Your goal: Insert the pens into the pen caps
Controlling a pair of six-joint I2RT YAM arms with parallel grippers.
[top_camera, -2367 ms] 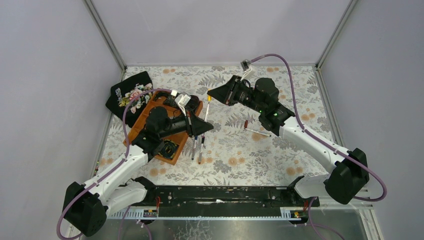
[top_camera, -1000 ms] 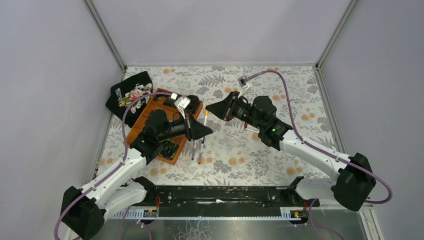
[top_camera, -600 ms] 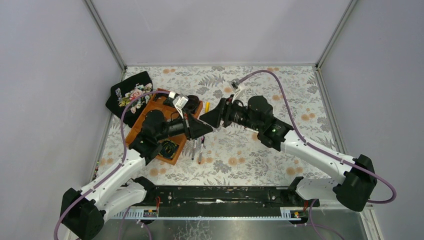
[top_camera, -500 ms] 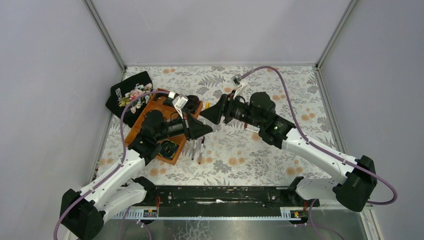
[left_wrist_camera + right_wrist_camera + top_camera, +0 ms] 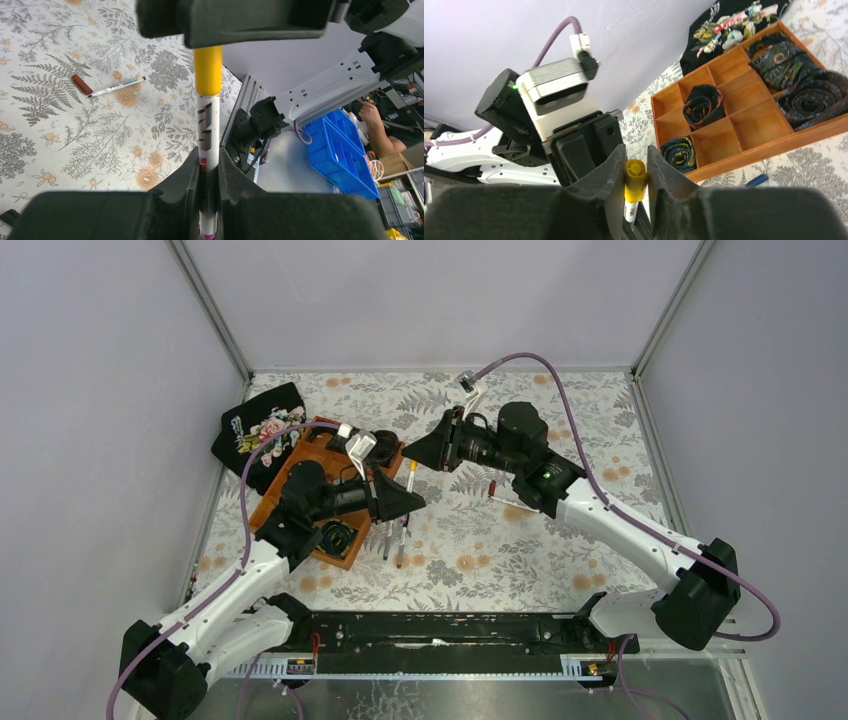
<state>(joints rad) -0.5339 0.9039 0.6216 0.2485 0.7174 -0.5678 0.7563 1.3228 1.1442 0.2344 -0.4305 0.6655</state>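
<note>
From above, the left claw is clamped on a pen that points toward the far side. The right claw meets the pen's far end, just right of the wooden tray. (The cap is small but visible here, just below the right claw's fingers.)

From the left wrist, the white barrel runs straight out from between the left fingers. The yellow cap sits over its tip, and the cap's far end disappears into the right claw. To seat it well, I judge the push should run straight along the barrel while the left grip stays firm, so the pen cannot slide back. Any sideways lean risks cocking the cap.

From the right wrist, the right claw stands narrow, with a finger close on either side of the yellow cap. Whether they press on it I cannot tell. The cap looks centred between them, with the barrel showing just beneath.
</note>
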